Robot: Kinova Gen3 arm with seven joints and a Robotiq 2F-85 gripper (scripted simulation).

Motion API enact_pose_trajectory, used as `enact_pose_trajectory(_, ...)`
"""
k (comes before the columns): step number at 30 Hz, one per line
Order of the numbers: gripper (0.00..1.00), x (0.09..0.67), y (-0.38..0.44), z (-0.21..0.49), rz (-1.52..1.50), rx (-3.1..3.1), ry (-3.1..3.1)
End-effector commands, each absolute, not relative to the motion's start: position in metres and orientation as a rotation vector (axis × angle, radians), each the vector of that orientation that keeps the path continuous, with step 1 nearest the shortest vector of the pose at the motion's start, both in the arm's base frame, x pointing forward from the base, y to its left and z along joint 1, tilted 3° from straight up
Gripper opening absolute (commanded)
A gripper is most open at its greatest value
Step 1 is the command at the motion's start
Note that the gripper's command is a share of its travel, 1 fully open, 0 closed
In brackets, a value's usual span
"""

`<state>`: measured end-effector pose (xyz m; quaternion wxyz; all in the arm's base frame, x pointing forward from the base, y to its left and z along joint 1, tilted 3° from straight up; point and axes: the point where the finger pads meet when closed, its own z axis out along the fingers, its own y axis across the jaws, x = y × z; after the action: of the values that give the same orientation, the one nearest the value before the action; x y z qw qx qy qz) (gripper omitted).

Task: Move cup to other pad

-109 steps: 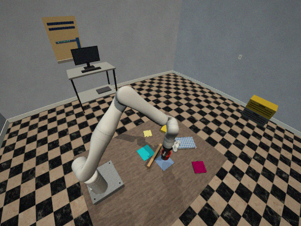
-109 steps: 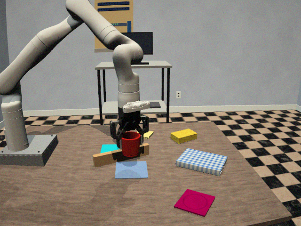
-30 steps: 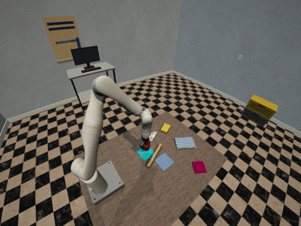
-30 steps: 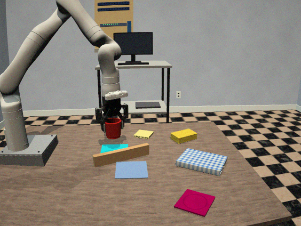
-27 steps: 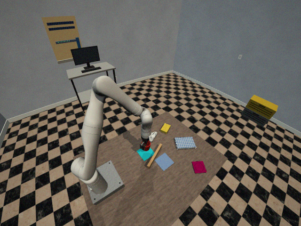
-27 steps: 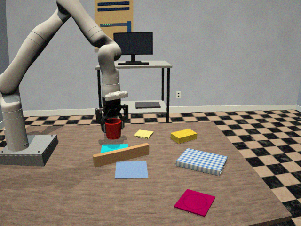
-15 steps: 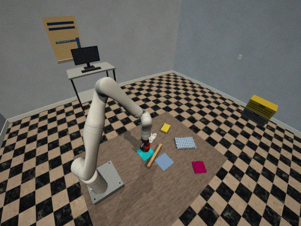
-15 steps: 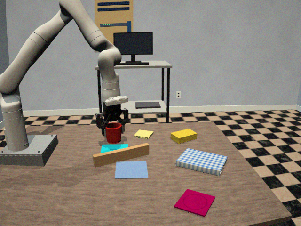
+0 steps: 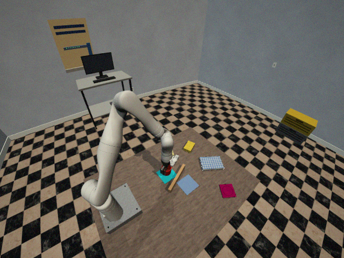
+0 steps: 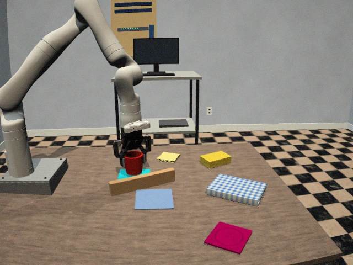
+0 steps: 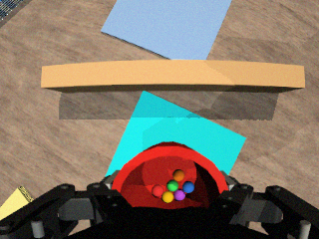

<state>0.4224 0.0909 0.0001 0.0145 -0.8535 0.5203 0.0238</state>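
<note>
A red cup [image 10: 133, 162] stands upright between my gripper's fingers [image 10: 132, 155], low over the cyan pad [image 10: 133, 173]. I cannot tell whether its base touches the pad. The fingers flank the cup on both sides and grip it. In the wrist view the cup [image 11: 171, 182] holds several coloured marbles [image 11: 174, 187], with the cyan pad [image 11: 175, 135] under it. A wooden rail [image 10: 141, 181] lies just beyond the cyan pad. The light blue pad [image 10: 154, 199] lies on the rail's far side and also shows in the wrist view [image 11: 170, 8]. In the top view the cup [image 9: 166, 170] is partly hidden by the arm.
A yellow block [image 10: 215, 159] and a flat yellow sponge [image 10: 168, 157] lie behind the rail. A blue checkered box [image 10: 236, 189] lies to the right and a magenta plate-like square [image 10: 228, 237] at the front right. The arm's base [image 10: 34, 175] stands at the left.
</note>
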Motion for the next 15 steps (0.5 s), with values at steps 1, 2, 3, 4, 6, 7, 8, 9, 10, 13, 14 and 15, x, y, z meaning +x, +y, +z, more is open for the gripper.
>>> enact_pose_trajectory(1, 0.82, 0.4217, 0.0889, -0.0023, 0.077, -2.658, 1.626)
enact_pose_trajectory(2, 0.82, 0.4217, 0.0890, -0.0031, 0.077, -2.658, 1.626)
enact_pose_trajectory(3, 0.82, 0.4217, 0.0890, -0.0037, 0.077, -2.658, 1.626)
enact_pose_trajectory(4, 0.82, 0.4217, 0.0890, -0.0042, 0.077, -2.658, 1.626)
enact_pose_trajectory(6, 0.82, 0.4216, 0.0891, -0.0047, 0.077, -2.658, 1.626)
enact_pose_trajectory(7, 0.82, 0.4216, 0.0891, -0.0048, 0.077, -2.658, 1.626)
enact_pose_trajectory(8, 0.82, 0.4216, 0.0891, -0.0049, 0.077, -2.658, 1.626)
enact_pose_trajectory(9, 0.82, 0.4216, 0.0891, -0.0049, 0.077, -2.658, 1.626)
enact_pose_trajectory(10, 0.82, 0.4216, 0.0891, -0.0049, 0.077, -2.658, 1.626)
enact_pose_trajectory(13, 0.82, 0.4216, 0.0891, -0.0049, 0.077, -2.658, 1.626)
enact_pose_trajectory(14, 0.82, 0.4216, 0.0891, -0.0049, 0.077, -2.658, 1.626)
enact_pose_trajectory(15, 0.82, 0.4216, 0.0891, -0.0049, 0.077, -2.658, 1.626)
